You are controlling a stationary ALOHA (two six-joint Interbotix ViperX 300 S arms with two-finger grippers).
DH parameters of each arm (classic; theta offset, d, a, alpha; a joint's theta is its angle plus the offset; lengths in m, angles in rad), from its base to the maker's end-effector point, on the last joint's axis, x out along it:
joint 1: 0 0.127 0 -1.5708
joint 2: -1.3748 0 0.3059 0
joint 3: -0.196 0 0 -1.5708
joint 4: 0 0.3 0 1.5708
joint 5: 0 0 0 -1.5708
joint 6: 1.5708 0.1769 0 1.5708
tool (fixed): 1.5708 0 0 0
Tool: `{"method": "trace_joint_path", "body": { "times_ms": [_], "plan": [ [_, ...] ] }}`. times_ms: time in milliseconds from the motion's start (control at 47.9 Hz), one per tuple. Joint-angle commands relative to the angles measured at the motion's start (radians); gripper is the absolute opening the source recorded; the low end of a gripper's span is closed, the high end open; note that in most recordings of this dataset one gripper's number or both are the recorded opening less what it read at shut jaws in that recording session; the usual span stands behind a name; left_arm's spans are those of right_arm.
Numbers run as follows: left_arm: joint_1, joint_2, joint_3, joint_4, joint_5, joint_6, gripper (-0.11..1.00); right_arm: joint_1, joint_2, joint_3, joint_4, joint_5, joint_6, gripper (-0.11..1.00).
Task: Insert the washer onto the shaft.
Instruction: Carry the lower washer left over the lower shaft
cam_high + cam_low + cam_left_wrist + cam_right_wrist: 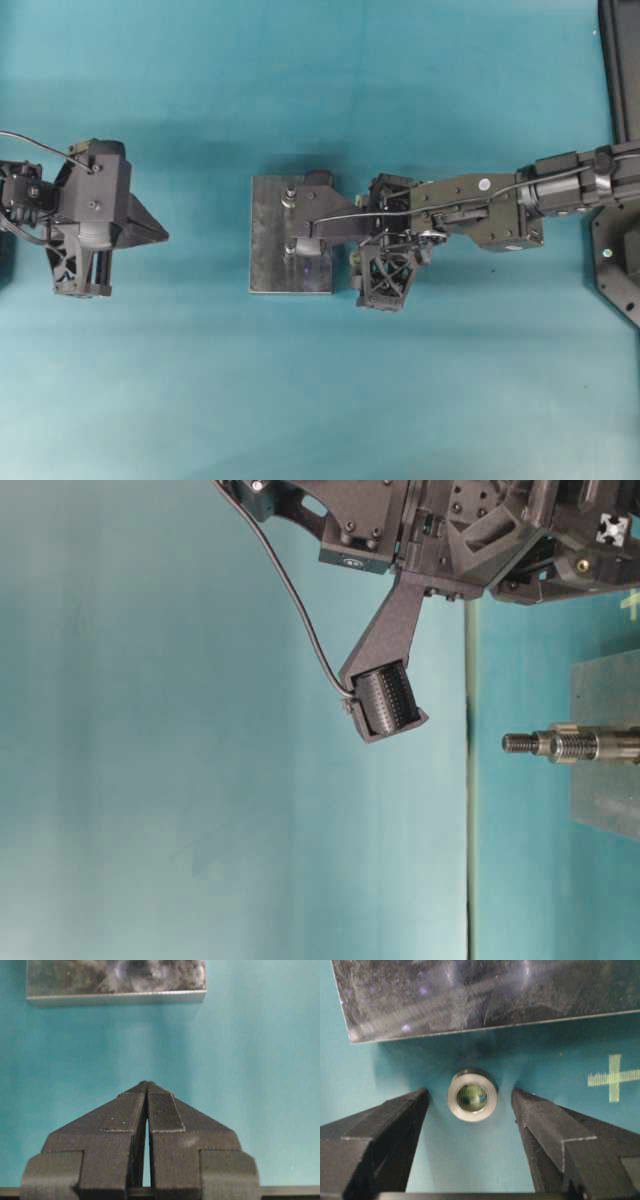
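The washer (pixel 472 1116), a small steel ring, lies flat on the teal table just off the edge of the metal plate (pixel 470 995). My right gripper (pixel 470 1091) hangs open above it, one finger to each side, touching nothing. The right fingers are low over the table. The threaded shaft (pixel 570 745) stands upright on the plate (pixel 268 235). My right fingers are just past the plate's right edge. My left gripper (pixel 146 1083) is shut and holds nothing; it (pixel 158 235) hovers left of the plate (pixel 115 980).
A green cross mark (pixel 614 1078) is on the table to the side of the washer. The right arm (pixel 500 205) stretches in from the right edge. Bare teal table lies between the left gripper and the plate.
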Motion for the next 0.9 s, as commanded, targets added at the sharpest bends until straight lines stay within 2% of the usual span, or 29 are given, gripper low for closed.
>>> {"method": "trace_joint_path", "body": {
  "times_ms": [0,229,459,730,876],
  "plan": [
    [-0.002,-0.005,-0.012,0.003,-0.012,-0.002,0.0,-0.006,-0.012,-0.015,-0.003,-0.018,0.012,0.74],
    [-0.002,-0.005,-0.011,0.003,-0.012,-0.003,0.0,-0.005,-0.012,-0.012,-0.003,-0.018,0.011,0.61],
    [-0.002,-0.003,-0.011,0.003,-0.012,-0.003,0.0,0.0,-0.012,-0.012,-0.003,0.005,0.002,0.32],
    [-0.002,-0.003,-0.014,0.003,-0.012,-0.003,0.0,-0.003,-0.086,-0.035,-0.008,0.052,0.008,0.32],
    [-0.002,-0.003,-0.014,0.003,-0.014,-0.003,0.0,-0.006,-0.133,-0.098,-0.008,0.114,0.011,0.32]
  ]
}}
